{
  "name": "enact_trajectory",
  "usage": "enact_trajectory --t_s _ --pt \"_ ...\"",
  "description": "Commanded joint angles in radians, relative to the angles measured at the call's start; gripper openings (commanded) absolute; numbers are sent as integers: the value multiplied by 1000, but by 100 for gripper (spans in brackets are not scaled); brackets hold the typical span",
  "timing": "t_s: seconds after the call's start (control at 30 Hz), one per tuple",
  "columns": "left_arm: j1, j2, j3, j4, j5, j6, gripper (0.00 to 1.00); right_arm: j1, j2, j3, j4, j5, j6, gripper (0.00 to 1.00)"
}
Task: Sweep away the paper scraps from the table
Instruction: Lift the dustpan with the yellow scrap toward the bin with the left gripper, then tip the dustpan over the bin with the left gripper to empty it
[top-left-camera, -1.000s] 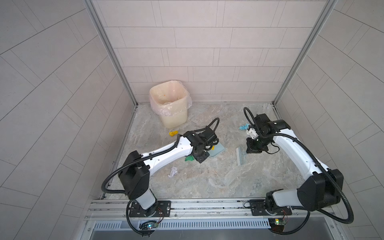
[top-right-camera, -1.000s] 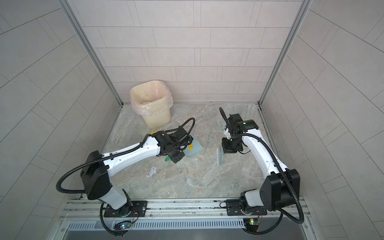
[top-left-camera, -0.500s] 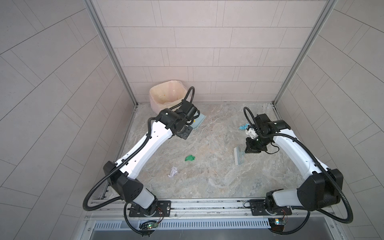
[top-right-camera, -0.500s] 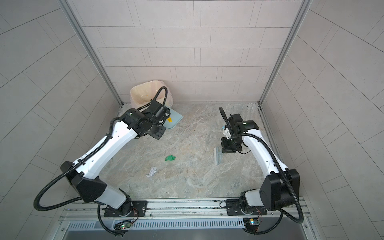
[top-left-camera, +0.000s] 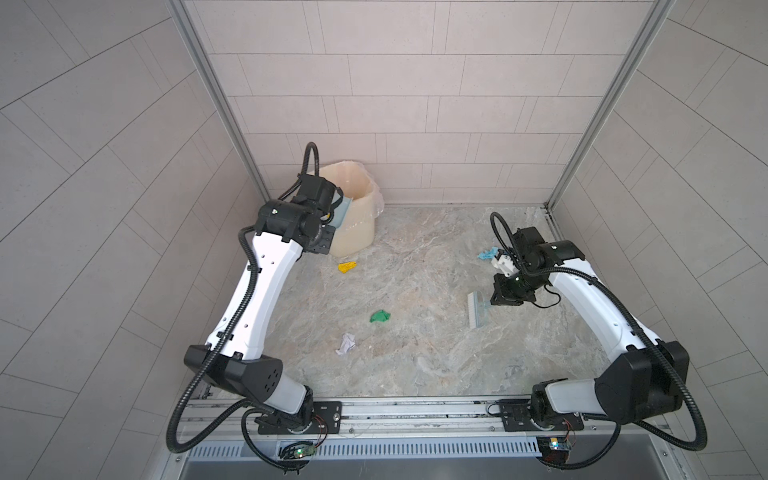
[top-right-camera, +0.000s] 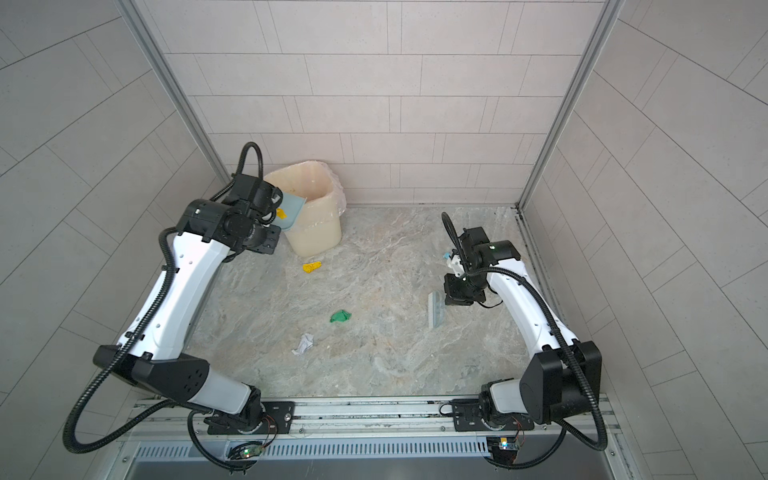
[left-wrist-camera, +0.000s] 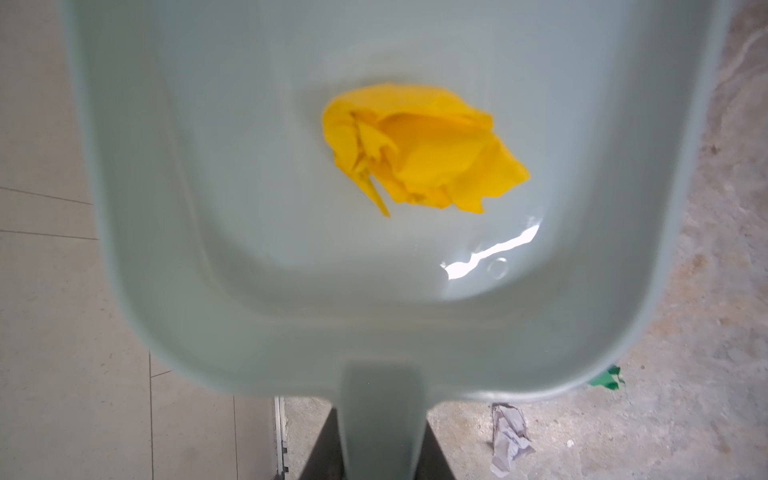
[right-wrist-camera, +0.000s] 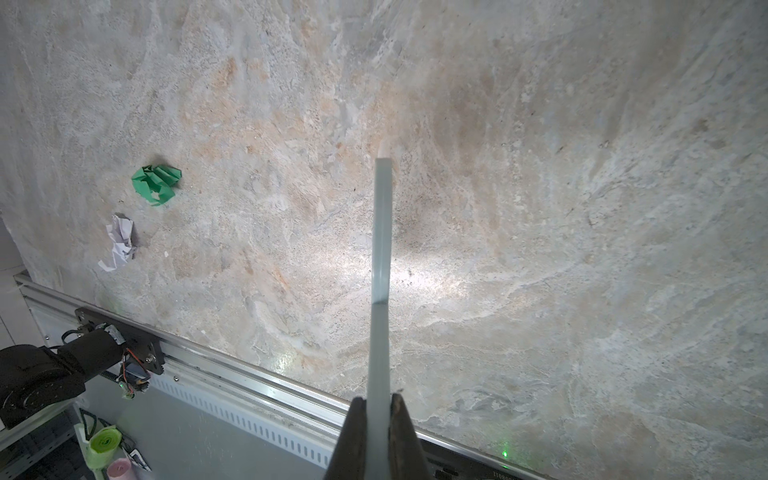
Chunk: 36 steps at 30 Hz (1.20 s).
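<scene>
Four paper scraps (top-right-camera: 340, 316) lie loose on the table (top-left-camera: 419, 365) in both top views, and we find a fifth off it. At the upper left, the left gripper (left-wrist-camera: 380, 453) pinches the handle of the pale blue dustpan (left-wrist-camera: 257, 257), held at the rim of the beige bin (top-left-camera: 357, 237); a yellow wad (left-wrist-camera: 415, 145) sits in the pan. Just below the bin lies a second yellow wad (top-left-camera: 347, 267), with a white wad (top-left-camera: 345, 344) lower down and a green wad (top-left-camera: 380, 316) nearer the frame's centre. Right of centre, the right gripper (right-wrist-camera: 376, 409) is clamped on the handle of the brush (top-left-camera: 477, 309), its white bristles facing left; a light blue wad (top-left-camera: 487, 254) lies just above the brush, beside that arm's wrist.
</scene>
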Motion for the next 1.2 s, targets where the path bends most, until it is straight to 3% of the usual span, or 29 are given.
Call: enact_trajectory --t_s 0.0,0.2,0.6,0.93,1.17 --pt "61 34 66 -11 11 8 0 -6 -27 -2 -9 -9 -9 0" --pt "151 137 188 -5 47 34 0 -8 -30 -4 -11 -18 -6 0" --pt "152 351 391 -32 -128 143 0 -10 -31 7 -47 -26 -6 0" --pt "95 413 424 18 -365 282 0 -9 -10 47 -68 -29 -5 0" --pt "18 424 339 151 -582 461 0 -9 -5 62 -81 -28 -11 0"
